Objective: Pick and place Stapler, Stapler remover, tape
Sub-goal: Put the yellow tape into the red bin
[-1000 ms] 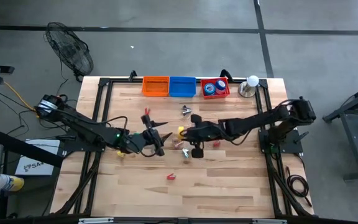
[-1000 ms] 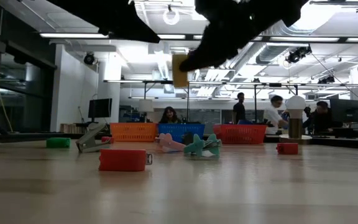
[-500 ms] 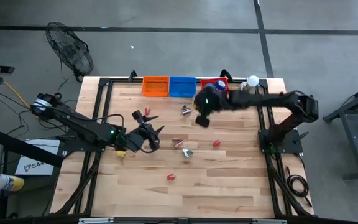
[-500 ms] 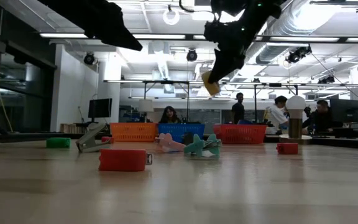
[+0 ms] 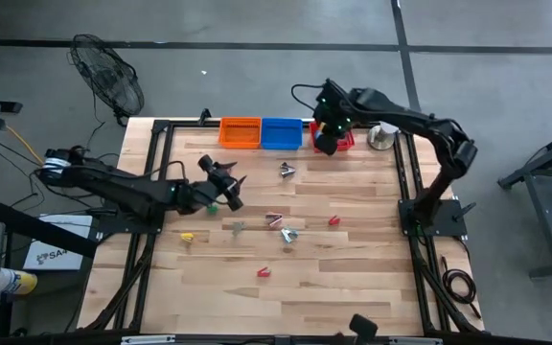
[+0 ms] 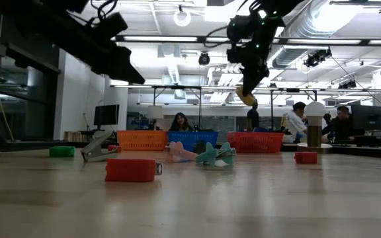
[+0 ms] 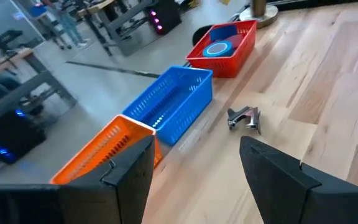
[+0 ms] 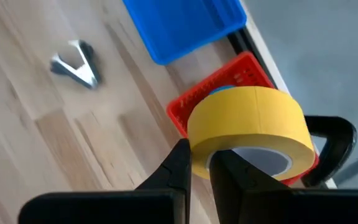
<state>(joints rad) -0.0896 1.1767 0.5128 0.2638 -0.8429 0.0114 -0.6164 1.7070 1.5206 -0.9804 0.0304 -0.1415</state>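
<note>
My right fingers (image 8: pixel 197 163) pinch yellow tape (image 8: pixel 248 127) above red bin (image 8: pixel 194 101); left fingers (image 7: pixel 194 171) open, empty. Stapler removers (image 5: pixel 287 170) remain on bench (image 5: pixel 353 278).

I'm seeing the right gripper (image 5: pixel 326 141) carrying the yellow tape roll (image 8: pixel 248 129) away from the table's middle; it is now hanging over the red bin (image 5: pixel 343 140) at the far edge, the roll riding pinched on its wall between closed fingers. The left gripper (image 5: pixel 226 188) is pulling back toward the left side, jaws parted and empty. A green stapler (image 5: pixel 213 204) is now showing beside it.
</note>
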